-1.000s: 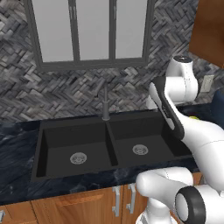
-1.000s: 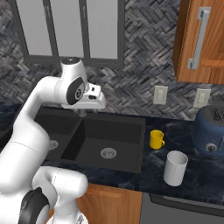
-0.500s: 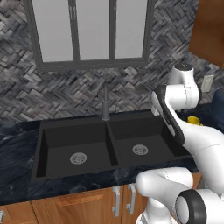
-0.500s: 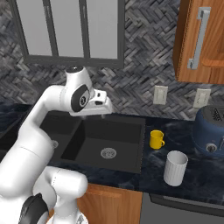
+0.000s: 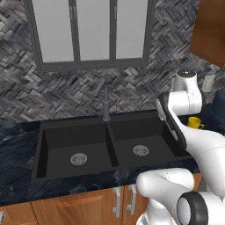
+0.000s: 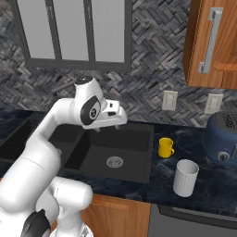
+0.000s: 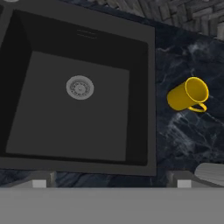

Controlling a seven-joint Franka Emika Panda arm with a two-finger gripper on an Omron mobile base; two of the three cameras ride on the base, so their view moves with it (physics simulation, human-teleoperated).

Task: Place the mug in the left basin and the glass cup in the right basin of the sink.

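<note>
Hand (image 6: 118, 125) swung right toward mug (image 6: 165, 147); toaster (image 6: 223, 138) (blue) beyond.

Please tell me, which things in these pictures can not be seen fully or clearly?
- The mug: left base view, partly behind the arm.
- The glass cup: hand view, cut off by the right edge.
- The left basin: right base view, mostly behind the arm.
- The toaster: right base view, cut by the edge.

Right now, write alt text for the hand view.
A small bright yellow handled mug stands on dark marbled counter, right of a matte black sink basin with a round silver drain. A pale tumbler's side pokes in at lower right.
</note>
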